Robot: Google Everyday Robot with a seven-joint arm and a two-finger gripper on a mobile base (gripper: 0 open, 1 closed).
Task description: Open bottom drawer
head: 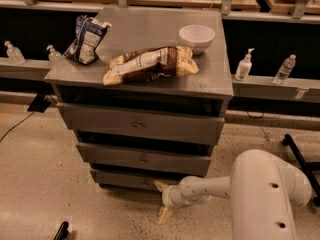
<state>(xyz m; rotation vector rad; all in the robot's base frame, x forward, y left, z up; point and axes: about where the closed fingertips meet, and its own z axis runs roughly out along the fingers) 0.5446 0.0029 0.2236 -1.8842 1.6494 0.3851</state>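
Note:
The grey cabinet has three drawers. The bottom drawer (125, 179) is the narrowest, lowest front, just above the floor; its centre knob is just left of the gripper. My gripper (163, 200) reaches in low from the right at the end of the white arm (215, 186). Its two tan fingers (161, 186) are spread, one up by the drawer front near its middle, the other down by the floor. It holds nothing.
Above are the mid-sized drawer (142, 159) and the widest top drawer (137, 124). On the cabinet top lie a white bowl (196, 36), a tan snack bag (150, 64) and a blue-white bag (86, 40). Bottles stand on the ledge behind. A black stand leg (300, 159) is on the right.

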